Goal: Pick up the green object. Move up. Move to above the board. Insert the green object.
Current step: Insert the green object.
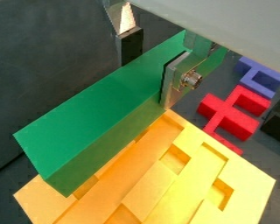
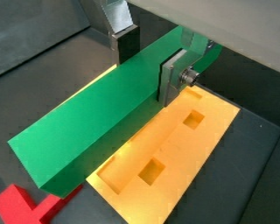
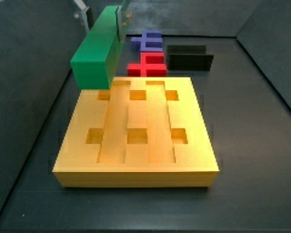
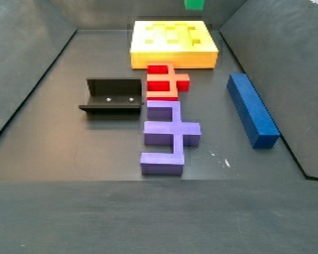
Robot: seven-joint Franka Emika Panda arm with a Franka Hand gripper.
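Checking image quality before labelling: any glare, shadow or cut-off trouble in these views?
In both wrist views the pincer grips the green object, sharp and evenly lit. In a wrist view the board glows brighter near the bar. In a side view the green object is cropped at the frame edge; the floor shows small glints.

The board [image 4: 175, 41] lies far back; nearer, the fixture [image 4: 111, 96], red piece [image 4: 163, 81], purple piece [image 4: 167, 139] (blue bar [image 4: 250, 107] alongside). The gripper is out of view in one side view.

One pincer [image 1: 149, 66], two bars, two crosses.
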